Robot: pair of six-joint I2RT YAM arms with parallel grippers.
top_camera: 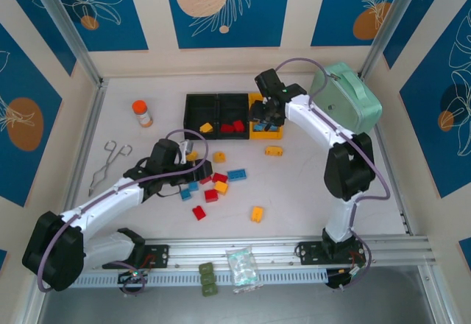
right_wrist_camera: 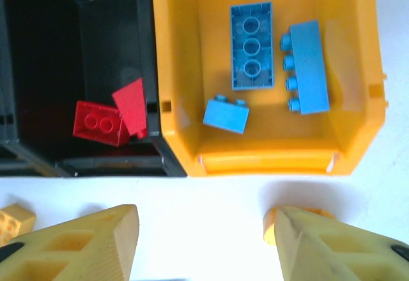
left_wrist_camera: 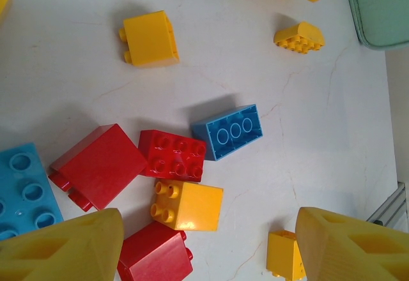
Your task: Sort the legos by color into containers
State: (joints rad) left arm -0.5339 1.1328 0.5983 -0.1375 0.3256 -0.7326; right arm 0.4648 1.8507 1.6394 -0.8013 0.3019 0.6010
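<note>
From above, the right arm hides most of the yellow-orange bin (top_camera: 260, 135). The left gripper (top_camera: 188, 163) covers some loose legos (top_camera: 213, 188).

Left wrist: its fingers (left_wrist_camera: 70, 249) stand apart and empty, and the edge bricks are cut off.

Right wrist: the right gripper (right_wrist_camera: 201, 220) is spread and empty. Three blue legos (right_wrist_camera: 251, 45) lie in the bin, and the black bin (right_wrist_camera: 64, 38) is cropped.

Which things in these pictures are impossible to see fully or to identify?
Top view: inside of the yellow-orange bin, mostly covered by the right arm.
Left wrist view: a blue brick, cut off by the left edge; a yellow brick, partly behind one of the jaws.
Right wrist view: another yellow brick, cut off by the left edge.
</note>
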